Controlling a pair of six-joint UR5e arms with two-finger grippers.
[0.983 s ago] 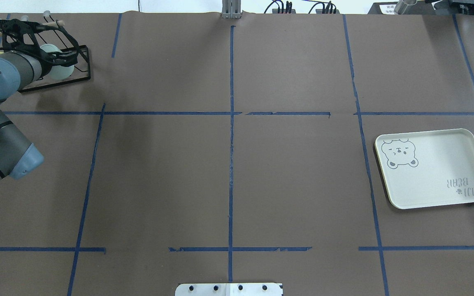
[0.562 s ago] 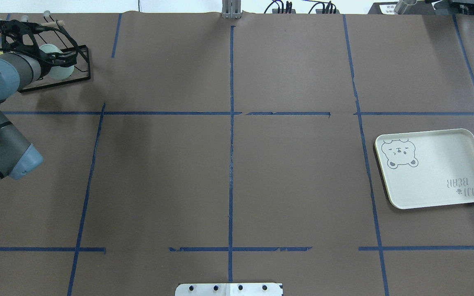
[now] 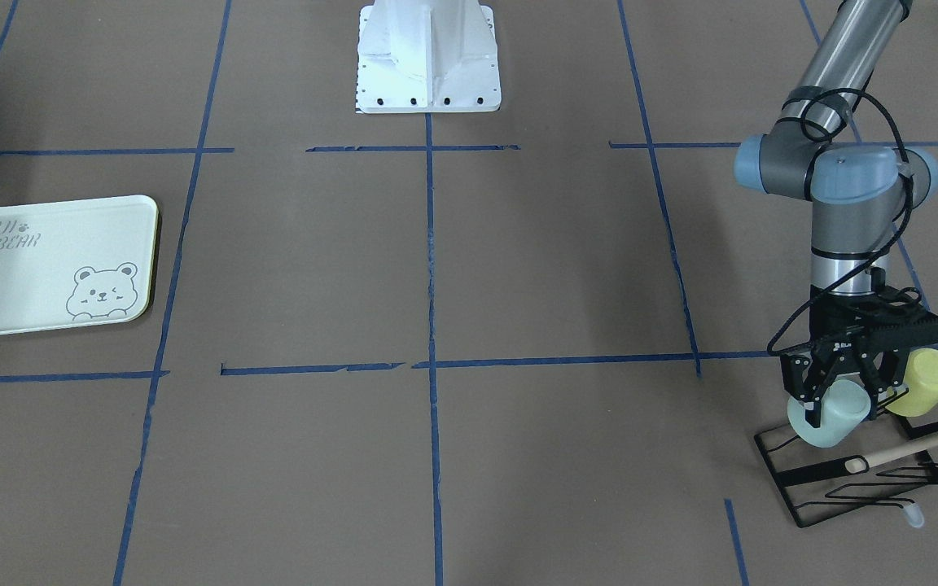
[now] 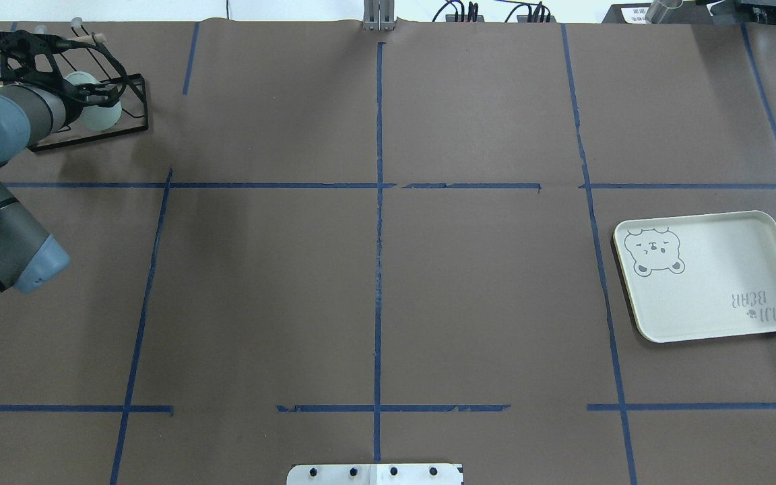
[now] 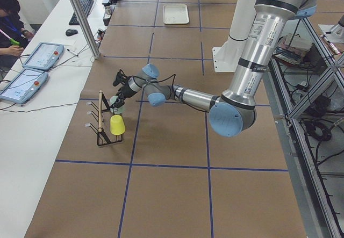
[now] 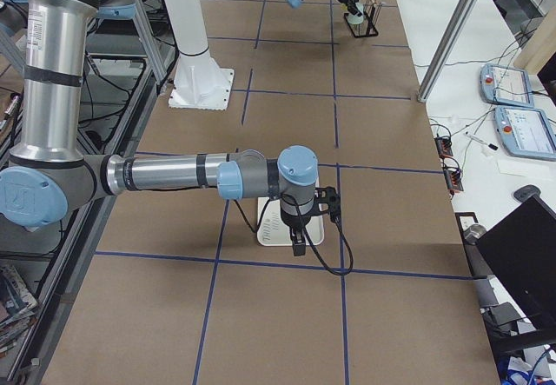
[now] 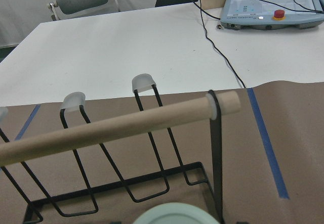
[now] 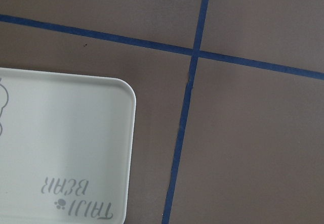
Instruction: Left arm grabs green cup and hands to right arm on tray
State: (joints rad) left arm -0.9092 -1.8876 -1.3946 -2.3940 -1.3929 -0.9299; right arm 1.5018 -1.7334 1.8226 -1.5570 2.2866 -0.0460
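Observation:
The pale mint-green cup point(image 3: 835, 417) lies tilted over the black wire rack point(image 3: 823, 476) at the table's far left. My left gripper point(image 3: 843, 404) is closing on the cup, one finger on each side. The cup also shows in the overhead view point(image 4: 102, 114), and its rim shows at the bottom of the left wrist view point(image 7: 174, 215). The pale green bear tray point(image 4: 711, 296) lies at the right side of the table. My right gripper point(image 6: 296, 244) hovers beside the tray point(image 6: 314, 231). It shows only in the right side view, and it is open.
A yellow-green cup point(image 3: 929, 382) hangs on the rack beside the green one. A wooden rod point(image 3: 917, 446) runs along the rack's top, close in front of my left gripper point(image 7: 116, 128). Blue tape lines cross the brown table. The robot's white base point(image 3: 428, 65) stands at mid-table.
My left gripper and the green cup have shifted slightly to the left. The tray has not moved.

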